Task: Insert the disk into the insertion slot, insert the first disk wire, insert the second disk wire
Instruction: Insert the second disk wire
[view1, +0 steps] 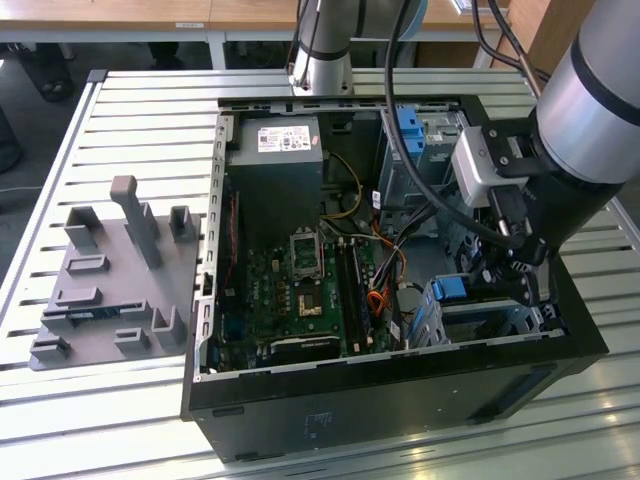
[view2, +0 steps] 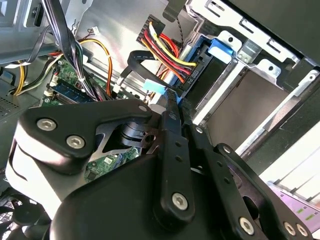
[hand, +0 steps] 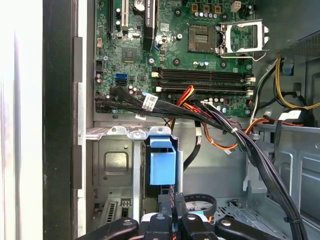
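- While the arm reaches into the open computer case (view1: 400, 390), the claw (view2: 167, 107) has its fingers pinched together on a flat black wire plug (view2: 157, 89).
- The disk (hand: 162, 162) already sits in the insertion slot (hand: 112, 165), its blue carrier showing.
- One white sticker (view1: 285, 139) marks the power box; its print is unreadable.

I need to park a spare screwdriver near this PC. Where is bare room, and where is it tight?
Free: the slatted table behind the grey fixture block, and along its far edge. Crowded: inside the case, where cables cross the motherboard and the gripper hangs over the insertion slot.
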